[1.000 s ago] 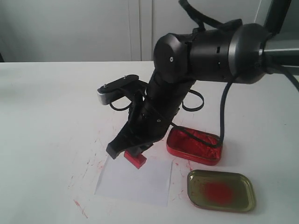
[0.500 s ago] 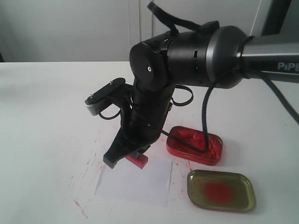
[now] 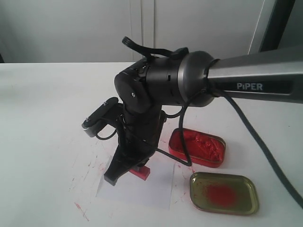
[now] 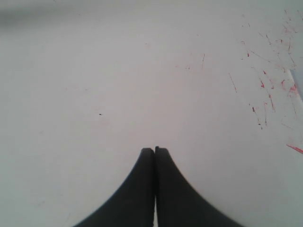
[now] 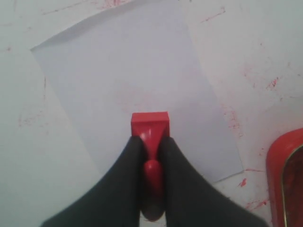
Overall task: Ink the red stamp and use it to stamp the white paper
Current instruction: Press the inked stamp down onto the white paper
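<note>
My right gripper (image 3: 132, 166) is shut on the red stamp (image 3: 141, 172), gripping its short handle; the square base (image 5: 149, 124) faces down over the white paper (image 5: 137, 80). In the exterior view the stamp sits low on the paper (image 3: 151, 190) near its far edge; whether it touches I cannot tell. The sheet shows no clear print in the right wrist view. My left gripper (image 4: 155, 150) is shut on nothing, over bare white tabletop, and is not visible in the exterior view.
A red tin of lumpy red paste (image 3: 198, 147) stands right of the paper, with the gold-coloured lid (image 3: 224, 193) bearing a red smear in front of it. Red smudges (image 3: 81, 210) mark the tabletop around the sheet. The tin's red rim (image 5: 284, 175) shows in the right wrist view.
The right arm has moved down, carrying the stamp from above the paper's far edge down close onto the sheet.
</note>
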